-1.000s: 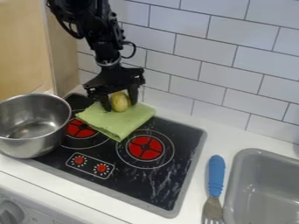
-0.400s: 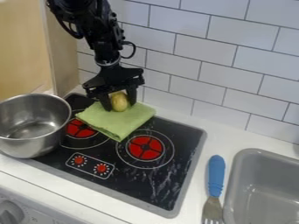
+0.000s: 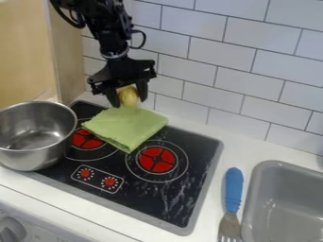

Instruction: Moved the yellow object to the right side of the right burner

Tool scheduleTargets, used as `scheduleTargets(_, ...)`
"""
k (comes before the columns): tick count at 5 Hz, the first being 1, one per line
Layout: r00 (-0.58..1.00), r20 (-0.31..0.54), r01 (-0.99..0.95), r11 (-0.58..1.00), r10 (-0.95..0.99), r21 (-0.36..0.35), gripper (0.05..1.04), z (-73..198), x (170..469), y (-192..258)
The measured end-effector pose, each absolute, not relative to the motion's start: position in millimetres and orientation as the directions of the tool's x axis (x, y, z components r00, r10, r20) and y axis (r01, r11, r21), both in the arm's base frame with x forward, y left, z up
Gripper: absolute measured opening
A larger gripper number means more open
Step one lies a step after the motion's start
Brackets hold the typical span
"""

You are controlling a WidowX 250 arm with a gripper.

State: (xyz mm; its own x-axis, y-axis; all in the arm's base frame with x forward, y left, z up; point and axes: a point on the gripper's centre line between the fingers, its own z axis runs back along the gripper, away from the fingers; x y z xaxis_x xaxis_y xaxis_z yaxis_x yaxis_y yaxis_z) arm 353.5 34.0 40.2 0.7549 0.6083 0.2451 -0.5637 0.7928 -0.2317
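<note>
The black gripper (image 3: 129,100) hangs over the back of the stove, near the tiled wall, shut on the yellow object (image 3: 129,96). This rounded object sits between the two fingers, just above the back edge of the folded green cloth (image 3: 127,126). The right burner (image 3: 156,159) is a red disc in white rings, in front and to the right of the cloth. Part of the left burner (image 3: 86,139) lies under the cloth's left side.
A steel pot (image 3: 37,134) stands at the stove's left edge. On the white counter (image 3: 211,189) right of the stove lies a blue-handled fork (image 3: 233,189), beside a grey sink (image 3: 284,203). White tiles (image 3: 252,61) rise behind.
The gripper has risen with the yellow object held in it, from low over the cloth to slightly above its back edge. Cloth, pot and fork have stayed put.
</note>
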Motion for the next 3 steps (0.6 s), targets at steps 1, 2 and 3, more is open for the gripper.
scheduleTargets(1,0.785,0.24,-0.521,0.818,0.572,-0.245,0.625,43.0,343.8,14.3)
scheduleTargets(2,0.81,0.27,-0.464,0.85,0.521,-0.251,0.625,56.0,336.5,-3.4)
scheduleTargets(3,0.835,0.251,-0.43,0.866,0.489,-0.256,0.625,53.2,327.6,-15.6)
